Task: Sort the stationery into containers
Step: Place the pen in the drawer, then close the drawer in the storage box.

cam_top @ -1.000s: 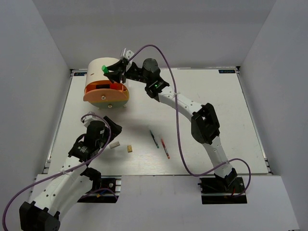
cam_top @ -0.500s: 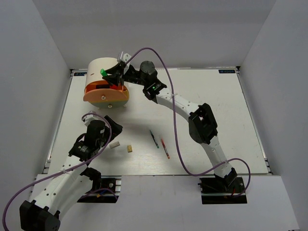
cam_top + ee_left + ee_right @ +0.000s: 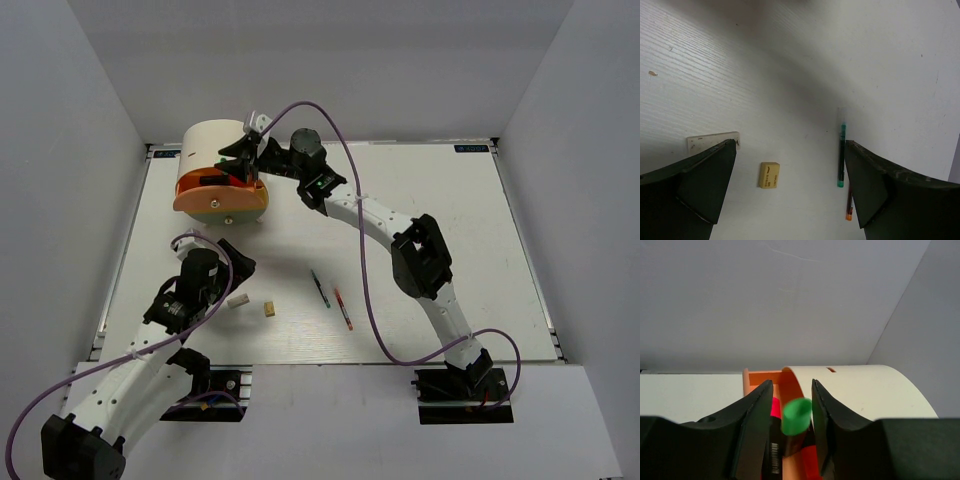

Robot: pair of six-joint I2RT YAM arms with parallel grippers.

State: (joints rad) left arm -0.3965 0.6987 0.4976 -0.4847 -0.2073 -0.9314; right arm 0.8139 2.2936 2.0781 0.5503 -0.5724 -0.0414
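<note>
White table (image 3: 420,200), green-capped black highlighter (image 3: 795,421)

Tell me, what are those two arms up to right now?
Left pincer open, empty. Right pincer has just let go of green highlighter over orange tray. Nothing in the way.

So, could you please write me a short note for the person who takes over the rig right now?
Left gripper: open, empty, above the table near the white block and tan block.
Right gripper: over the orange tray of the cream drum, green-capped highlighter between its fingers; just let go.
Done: a pink-capped highlighter seems to lie in that tray.
Left: both blocks, green pen, red pen, all on the table.
</note>
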